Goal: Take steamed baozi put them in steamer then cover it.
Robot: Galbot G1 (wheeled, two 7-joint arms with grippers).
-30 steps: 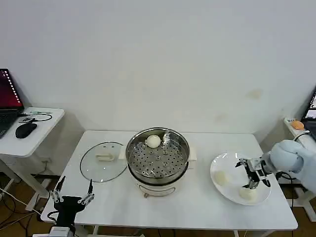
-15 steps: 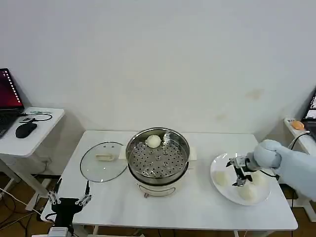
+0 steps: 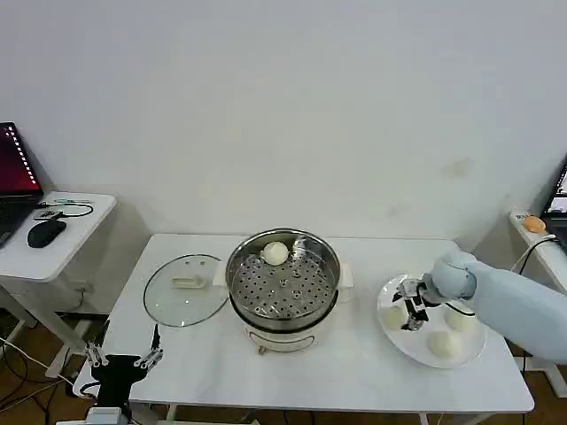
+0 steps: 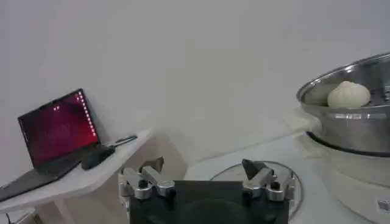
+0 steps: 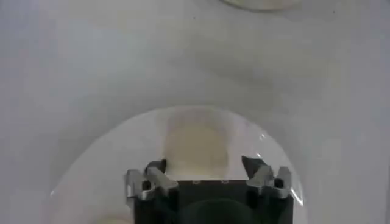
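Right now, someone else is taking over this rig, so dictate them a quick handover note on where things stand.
Right gripper: open, over the white plate, straddling the nearest baozi, not gripped yet.
Left gripper: open, parked at the table's front left corner.
Steamer: mid-table, uncovered, one baozi in steamer at the back.
Cover: flat on the table, left of the steamer.
Done: one bun loaded.
Left: three plate buns, including the front baozi and far baozi, then the cover.
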